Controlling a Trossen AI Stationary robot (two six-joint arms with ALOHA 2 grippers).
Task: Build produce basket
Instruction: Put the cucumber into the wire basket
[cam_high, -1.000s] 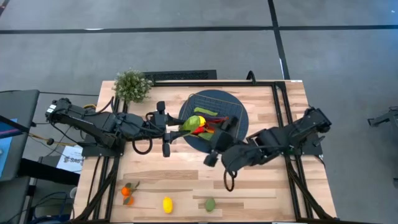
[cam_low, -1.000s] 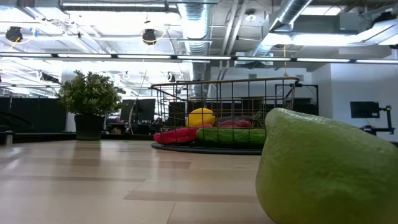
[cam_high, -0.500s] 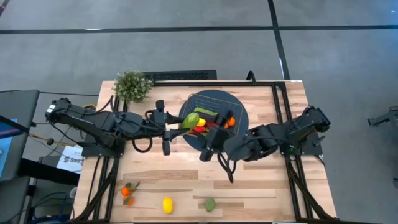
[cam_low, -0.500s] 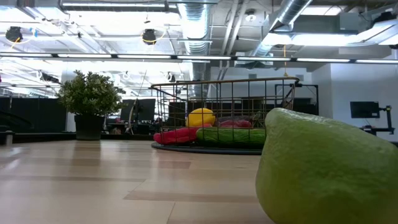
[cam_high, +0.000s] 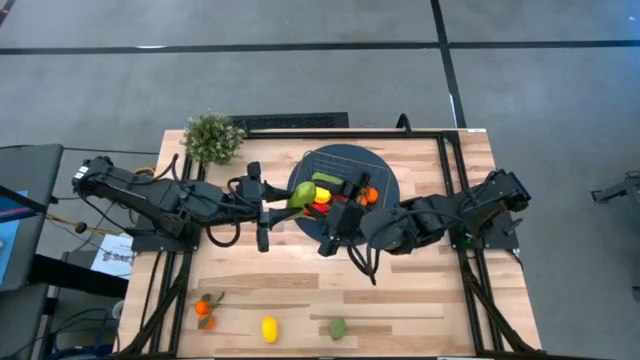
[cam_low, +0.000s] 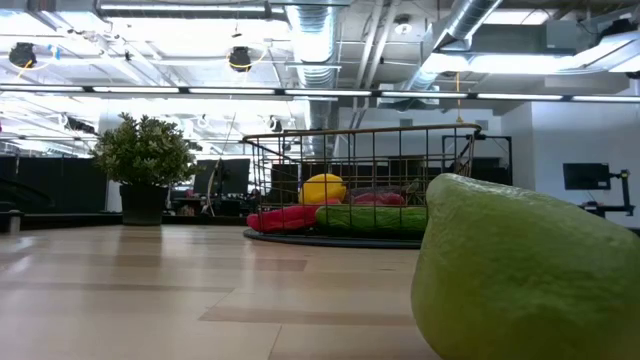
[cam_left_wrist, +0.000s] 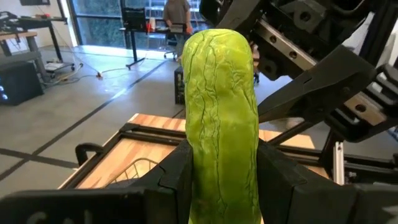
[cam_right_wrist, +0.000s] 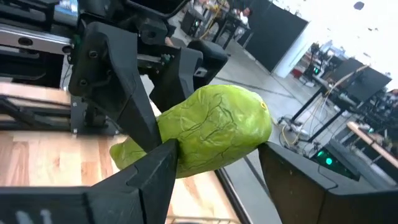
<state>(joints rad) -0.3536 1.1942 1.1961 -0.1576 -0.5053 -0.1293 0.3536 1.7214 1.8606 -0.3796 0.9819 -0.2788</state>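
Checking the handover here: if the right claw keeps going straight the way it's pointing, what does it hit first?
Most likely the green cucumber held in the left claw. It already lies between the right claw's open fingers, with the left arm directly behind it, though depth is hard to judge.

I see a light wood bench (cam_high: 300, 290) with a smooth, faintly shiny plank top. The basket (cam_low: 360, 180) is thin dark metal wire. The green cucumber (cam_left_wrist: 222, 124) looks like matt, wrinkled, veined plastic. The left gripper (cam_left_wrist: 221, 174) fingers are matt black plastic.
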